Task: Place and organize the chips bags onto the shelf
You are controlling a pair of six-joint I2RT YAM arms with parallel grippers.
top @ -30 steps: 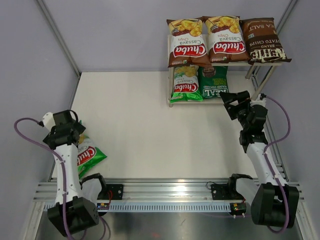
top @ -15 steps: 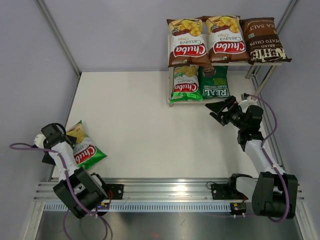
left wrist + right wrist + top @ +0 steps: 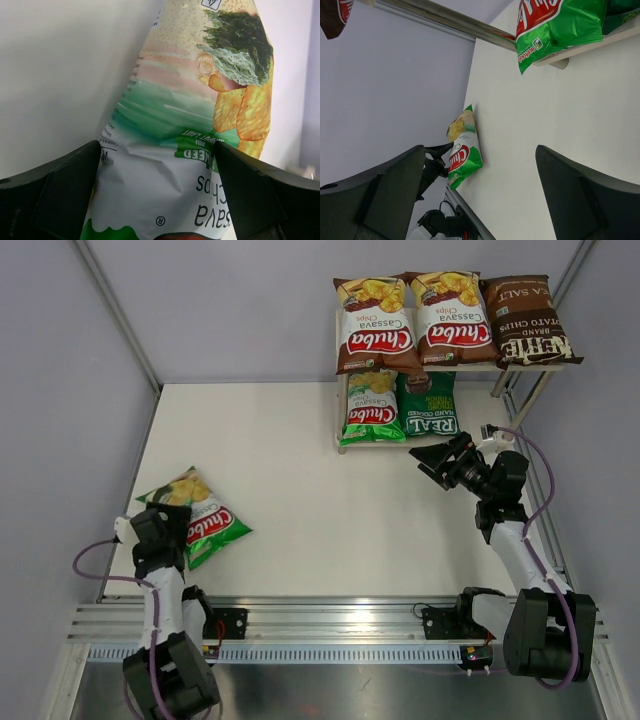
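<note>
Left arm (image 3: 160, 575) crouched at the table's (image 3: 330, 510) near left corner.
Left pincer (image 3: 155, 200) hung open over one green bag (image 3: 205, 520); right pincer (image 3: 432, 458) gaped beside the shelf (image 3: 475, 367) holding five bags (image 3: 375, 325).

Flat, even light falls on a cream-white worktop (image 3: 330, 510) closed in by a pale grey-lilac back wall (image 3: 230, 310), a matching left wall (image 3: 50, 390) and a right wall (image 3: 610, 420). A slim metal strut (image 3: 115, 315) slants up the left corner where the panels meet. A ribbed aluminium rail (image 3: 340, 616) spans the worktop's near edge, with a slotted white strip (image 3: 340, 652) just below it and a dull grey metal plate (image 3: 350, 692) at the bottom of the overhead view.
</note>
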